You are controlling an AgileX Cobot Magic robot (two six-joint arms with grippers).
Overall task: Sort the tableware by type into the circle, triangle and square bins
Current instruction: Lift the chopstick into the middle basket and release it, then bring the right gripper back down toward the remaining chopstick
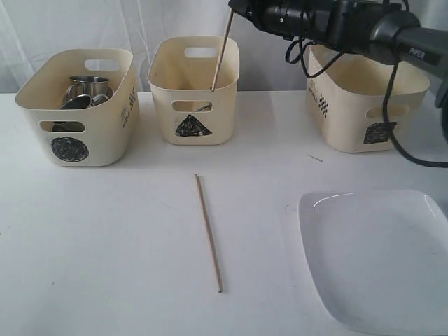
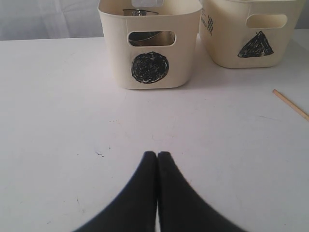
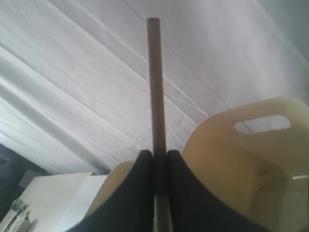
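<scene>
That thin, pale wooden chopstick [image 1: 222, 52] hangs near-upright with its lower tip over the opening of the cream plastic bin [image 1: 225, 119] marked with a black triangle. Your right gripper [image 3: 159, 158] pinches it near its top, so sink it deeper before you release or it may tip out across the edge. It's slim, smooth and straight; a second wooden chopstick [image 1: 208, 234] lies flat on the white table [image 1: 105, 231], and your left gripper [image 2: 157, 155] rests pressed together, empty.

A white table [image 1: 105, 231] stands before a creased white curtain [image 1: 70, 24]
</scene>
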